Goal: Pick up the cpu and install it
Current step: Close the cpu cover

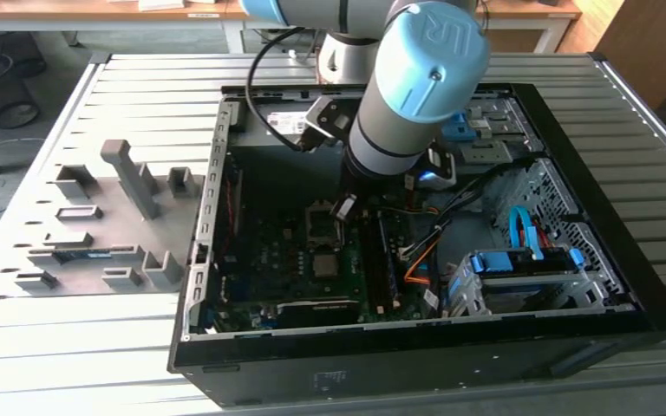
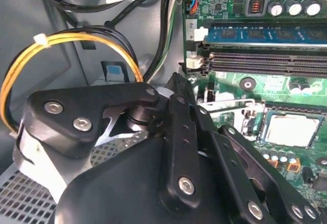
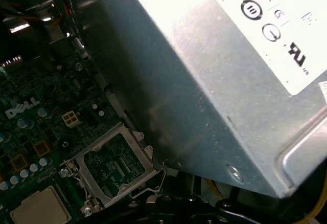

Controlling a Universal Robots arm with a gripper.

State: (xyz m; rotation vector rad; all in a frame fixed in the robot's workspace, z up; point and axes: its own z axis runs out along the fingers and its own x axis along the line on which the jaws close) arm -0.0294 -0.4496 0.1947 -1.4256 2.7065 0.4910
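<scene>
The cpu is a small flat square with a dull silver, faintly beige top. It lies flat on the green motherboard, just beside the flipped-open retention frame. In the exterior view the cpu is a pale square deep inside the open computer case. The arm reaches steeply down into the case, its blue-capped joint above the frame. In the second wrist view the gripper hangs apart from the frame and the cpu – its black fingers look pressed together, gripping nothing. The grey power-supply box looms close beside the frame.
</scene>
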